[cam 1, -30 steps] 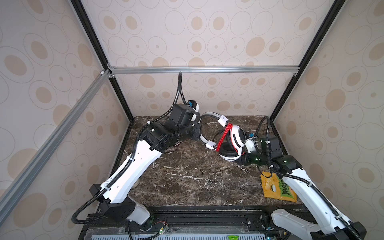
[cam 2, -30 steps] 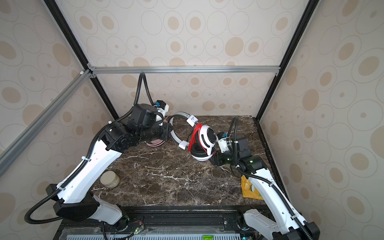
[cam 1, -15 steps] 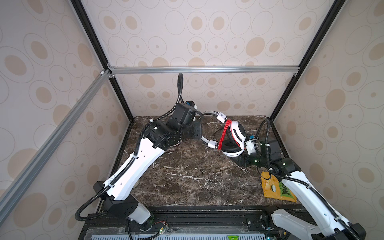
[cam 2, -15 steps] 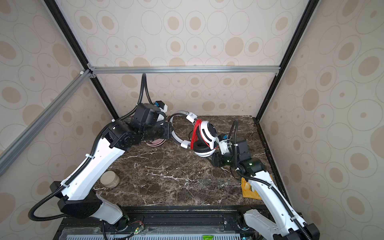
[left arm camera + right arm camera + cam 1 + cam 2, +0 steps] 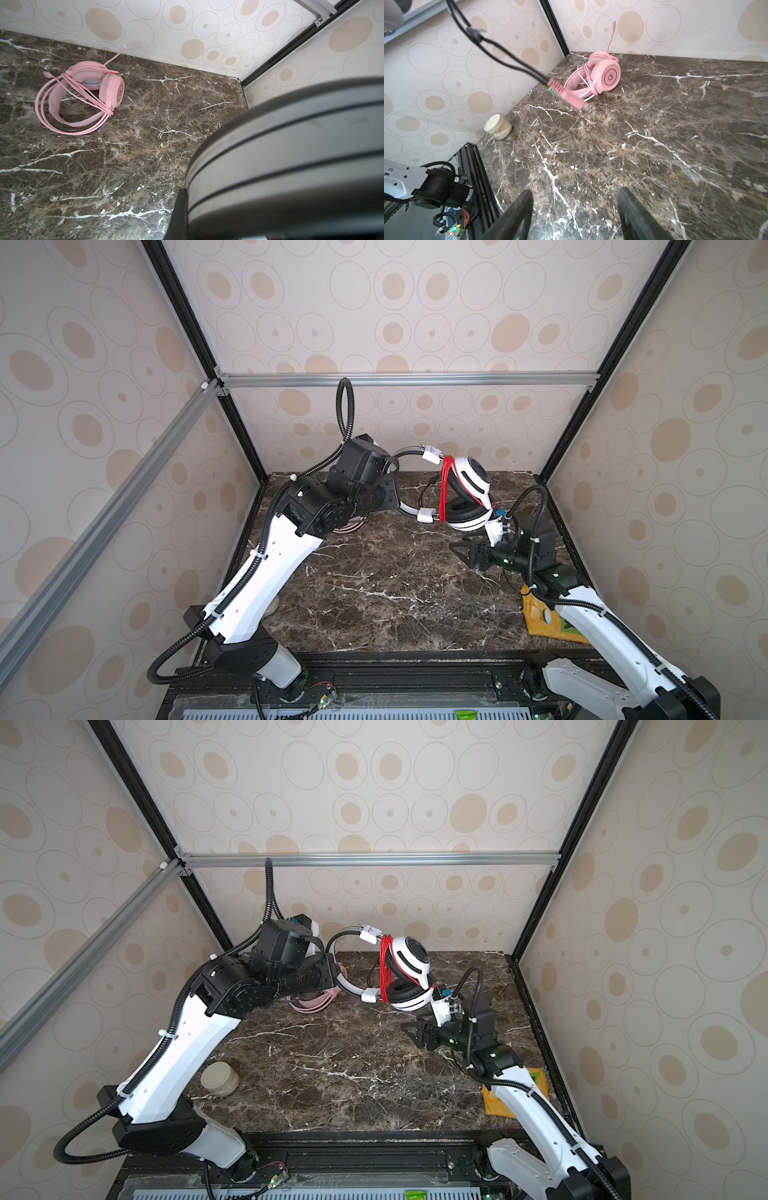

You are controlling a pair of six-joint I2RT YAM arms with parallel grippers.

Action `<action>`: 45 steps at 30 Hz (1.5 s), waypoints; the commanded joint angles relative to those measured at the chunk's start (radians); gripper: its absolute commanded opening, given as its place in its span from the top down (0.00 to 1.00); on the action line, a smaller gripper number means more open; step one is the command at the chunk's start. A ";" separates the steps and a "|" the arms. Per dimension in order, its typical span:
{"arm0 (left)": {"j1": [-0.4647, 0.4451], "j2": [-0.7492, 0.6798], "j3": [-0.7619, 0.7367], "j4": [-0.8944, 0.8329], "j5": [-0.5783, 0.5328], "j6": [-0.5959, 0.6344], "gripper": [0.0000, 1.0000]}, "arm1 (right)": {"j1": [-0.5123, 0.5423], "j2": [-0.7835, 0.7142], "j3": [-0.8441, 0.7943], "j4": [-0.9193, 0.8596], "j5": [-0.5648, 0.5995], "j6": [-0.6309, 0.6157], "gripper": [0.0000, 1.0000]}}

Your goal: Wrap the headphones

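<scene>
While the left gripper (image 5: 392,494) is pinched tight on the silver band of the white headset (image 5: 469,485), that headset hangs clear of the table (image 5: 374,593) at about 1 o'clock, with its red cable (image 5: 445,489) wound round the two cups. The right gripper (image 5: 575,218) stands spread and empty near the cups, at about 3 o'clock. The pink headset (image 5: 83,93) lies on the marble at 11 o'clock, its cable looped round it. A jar (image 5: 219,1078) sits at 8 o'clock.
</scene>
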 commanded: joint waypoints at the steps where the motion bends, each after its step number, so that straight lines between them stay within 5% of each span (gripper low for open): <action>1: 0.005 -0.010 0.051 0.064 0.001 -0.078 1.00 | -0.004 -0.031 -0.129 0.439 -0.017 -0.077 0.33; 4: 0.005 -0.011 0.050 0.072 0.008 -0.084 1.00 | -0.002 -0.032 -0.186 0.582 -0.010 -0.169 0.32; 13: 0.007 0.002 0.044 0.067 0.031 -0.136 1.00 | 0.021 -0.063 -0.148 0.506 -0.031 -0.260 0.36; 22: 0.016 0.054 0.134 -0.017 0.033 -0.298 1.00 | 0.207 -0.126 -0.140 0.412 0.307 -0.604 0.36; 26: 0.015 0.053 0.131 -0.022 0.036 -0.346 1.00 | 0.216 -0.094 -0.114 0.401 0.314 -0.684 0.36; 45: 0.015 0.018 0.073 0.026 0.073 -0.428 1.00 | 0.294 0.204 0.008 0.639 0.488 -0.658 0.37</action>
